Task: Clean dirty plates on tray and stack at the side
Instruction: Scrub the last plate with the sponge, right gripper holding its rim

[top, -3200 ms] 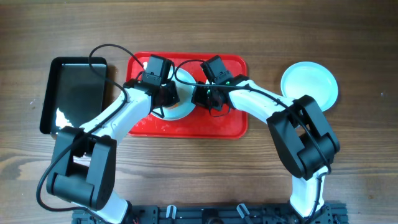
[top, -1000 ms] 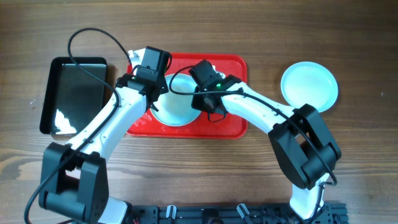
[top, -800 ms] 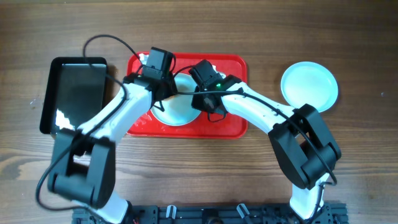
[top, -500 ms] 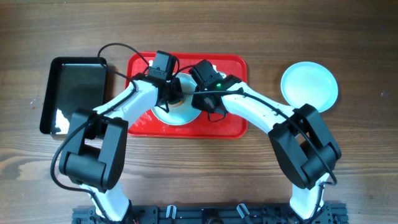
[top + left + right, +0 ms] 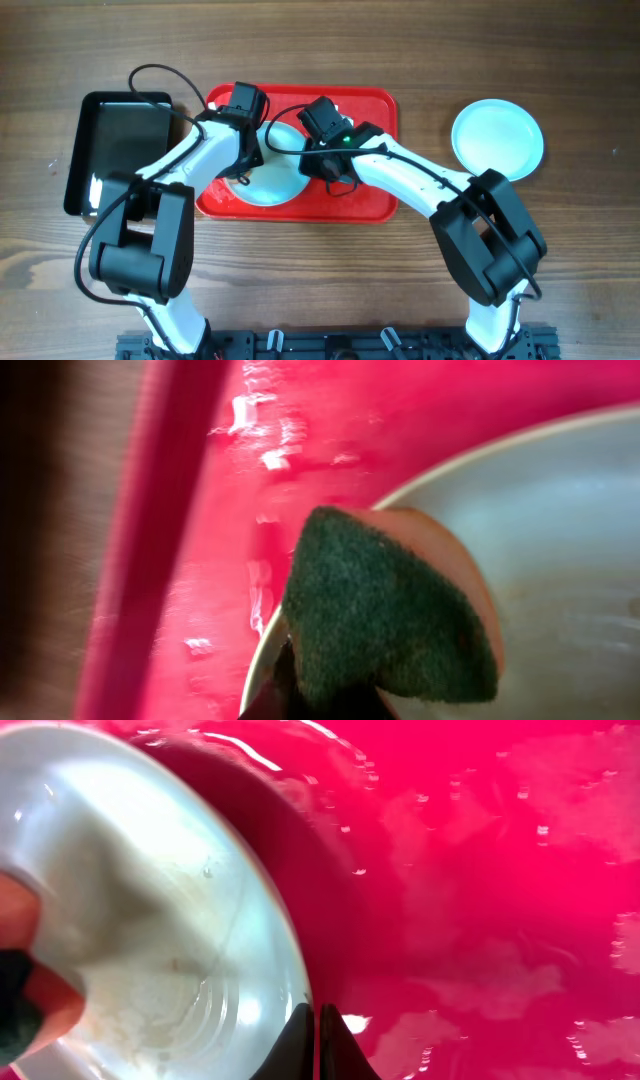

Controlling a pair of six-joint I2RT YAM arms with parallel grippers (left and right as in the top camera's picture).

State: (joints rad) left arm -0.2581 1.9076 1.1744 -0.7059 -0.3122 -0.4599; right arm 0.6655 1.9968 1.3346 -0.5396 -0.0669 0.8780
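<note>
A pale plate (image 5: 275, 178) lies on the red tray (image 5: 370, 195). It also shows in the left wrist view (image 5: 570, 560) and the right wrist view (image 5: 150, 890). My left gripper (image 5: 247, 152) is shut on a green and orange sponge (image 5: 385, 610) pressed on the plate's left rim. My right gripper (image 5: 318, 166) is shut beside the plate's right rim. Another plate (image 5: 497, 138) sits on the table to the right of the tray. I cannot tell if a third plate lies under it.
A black tray (image 5: 120, 150) lies left of the red tray. The red tray's wet floor (image 5: 480, 870) and raised rim (image 5: 150, 560) show in the wrist views. Both arms cross over the tray's middle.
My left gripper has swept the sponge from the plate's middle to its left rim. The plate has shifted a little down and left. My right gripper stays shut by the rim.
</note>
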